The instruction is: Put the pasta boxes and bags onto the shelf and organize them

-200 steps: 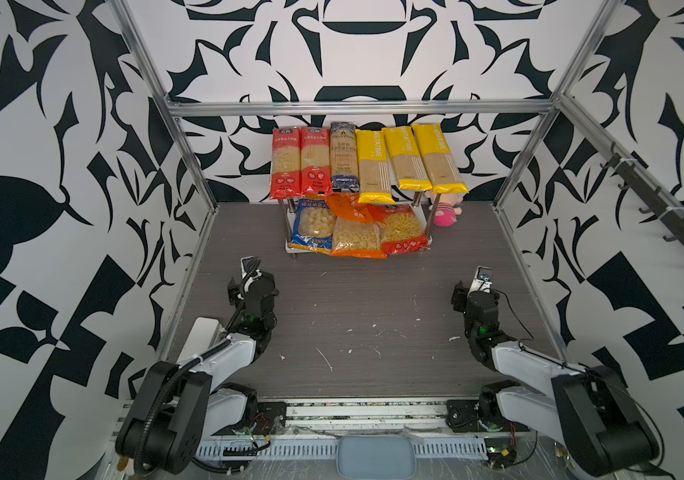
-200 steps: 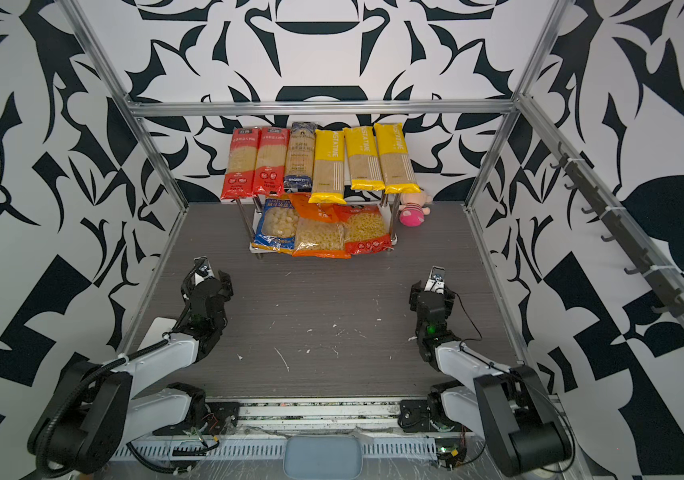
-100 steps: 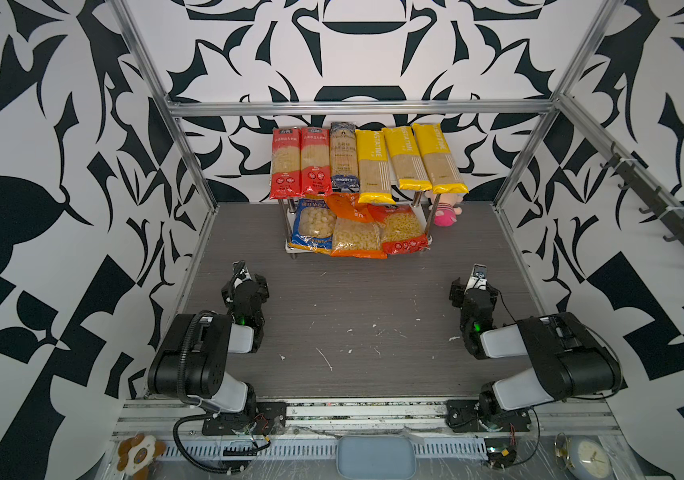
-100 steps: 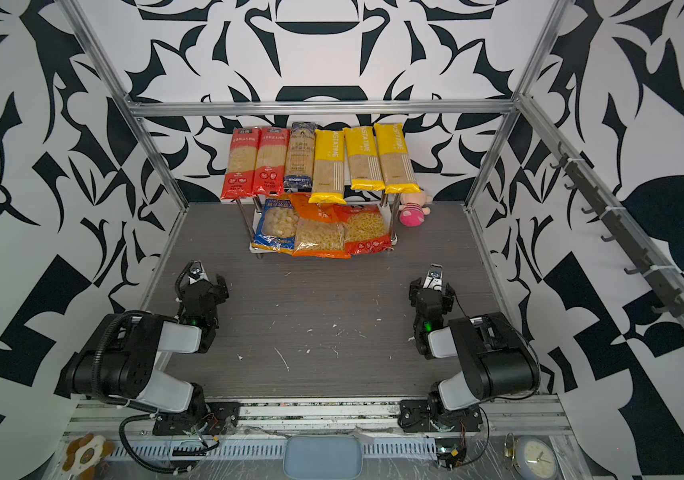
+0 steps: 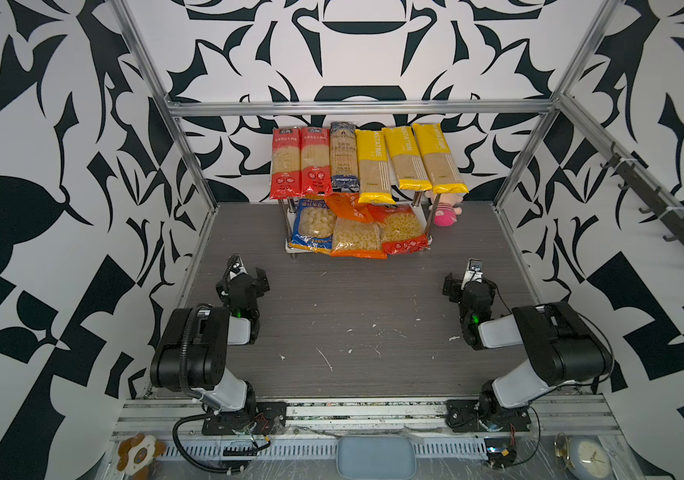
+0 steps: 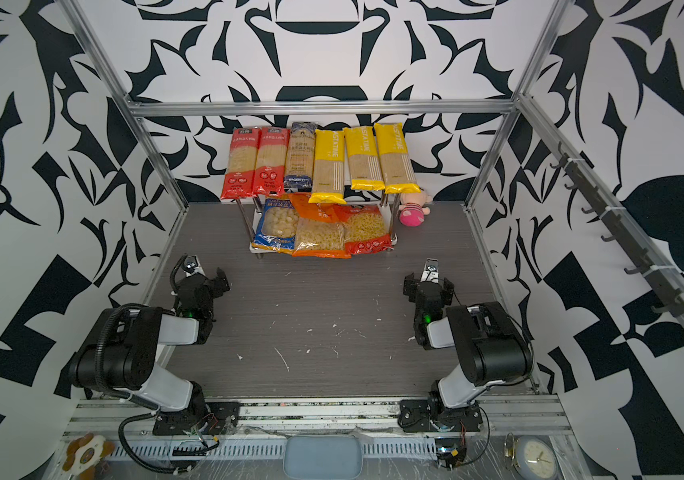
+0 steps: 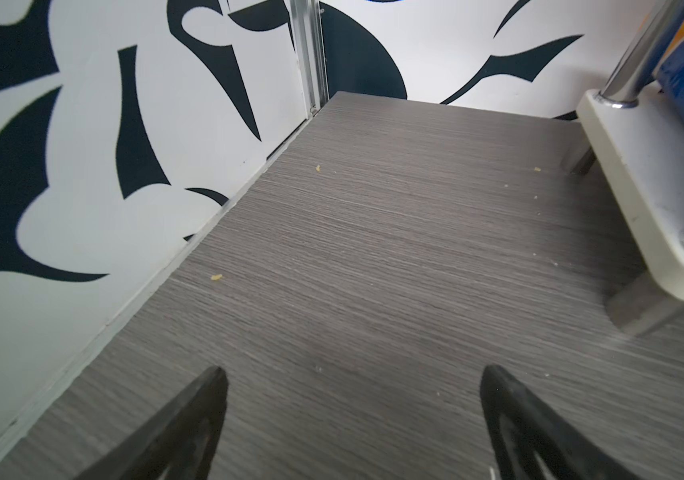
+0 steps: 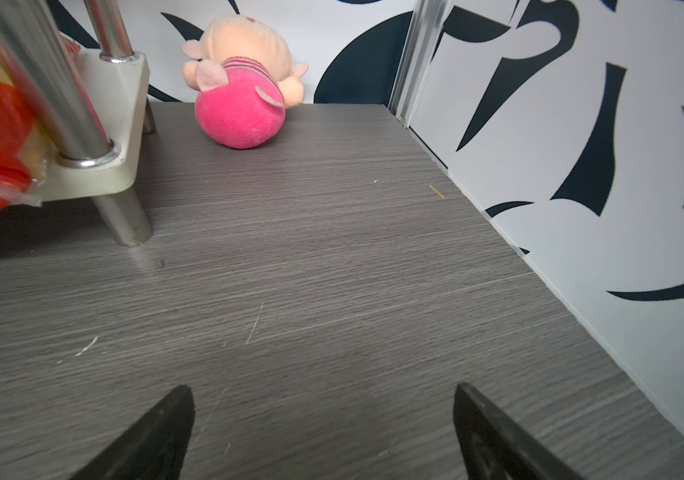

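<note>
The shelf (image 5: 290,248) stands at the back middle of the table. In both top views several long spaghetti packs lie side by side on its upper board: two red (image 5: 286,164), one dark blue (image 5: 343,156), three yellow (image 5: 407,158). On the lower board lie a blue bag (image 5: 312,226), an orange bag (image 5: 357,237) and a red bag (image 5: 400,230). My left gripper (image 5: 244,279) (image 7: 353,370) stands open and empty over bare table, short of the shelf's left corner (image 7: 639,174). My right gripper (image 5: 470,286) (image 8: 323,387) is open and empty too, short of the right corner (image 8: 124,124).
A pink plush doll (image 5: 444,212) (image 8: 240,95) lies by the shelf's right rear post. Aluminium frame posts (image 5: 190,162) and patterned walls close in the table on three sides. Pasta crumbs (image 5: 326,359) are scattered on the table. A clock (image 5: 587,457) sits at the front rail.
Both arms have moved a little lower and forward. Both grippers' jaws have spread wider.
</note>
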Robot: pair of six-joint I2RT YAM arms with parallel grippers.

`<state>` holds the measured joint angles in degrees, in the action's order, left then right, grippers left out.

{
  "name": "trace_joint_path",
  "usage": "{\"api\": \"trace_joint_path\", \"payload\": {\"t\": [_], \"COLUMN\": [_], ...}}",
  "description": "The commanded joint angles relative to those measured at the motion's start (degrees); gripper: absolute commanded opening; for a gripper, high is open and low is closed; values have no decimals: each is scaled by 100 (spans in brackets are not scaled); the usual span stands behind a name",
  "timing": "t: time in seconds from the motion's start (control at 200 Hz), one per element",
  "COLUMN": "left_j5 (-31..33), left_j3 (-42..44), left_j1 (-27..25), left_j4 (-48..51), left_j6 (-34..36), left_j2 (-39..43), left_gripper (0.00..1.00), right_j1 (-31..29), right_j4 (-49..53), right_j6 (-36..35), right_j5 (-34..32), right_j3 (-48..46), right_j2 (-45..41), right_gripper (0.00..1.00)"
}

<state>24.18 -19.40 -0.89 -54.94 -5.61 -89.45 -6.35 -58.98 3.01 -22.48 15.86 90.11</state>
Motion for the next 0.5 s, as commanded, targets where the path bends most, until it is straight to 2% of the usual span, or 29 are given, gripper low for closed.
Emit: {"api": "trace_joint_path", "payload": {"t": [0.0, 0.495], "left_j5": [-89, -89], "left_j3": [-95, -90], "left_j1": [18, 23], "left_j4": [-7, -42], "left_j6": [-81, -72], "left_j2": [10, 6], "left_gripper": [99, 100], "right_j1": [20, 20], "right_j4": [-106, 34], "right_j6": [7, 16], "right_j5": [6, 31], "right_j3": [135, 207], "right_j2": [-28, -24], "right_gripper": [100, 100]}}
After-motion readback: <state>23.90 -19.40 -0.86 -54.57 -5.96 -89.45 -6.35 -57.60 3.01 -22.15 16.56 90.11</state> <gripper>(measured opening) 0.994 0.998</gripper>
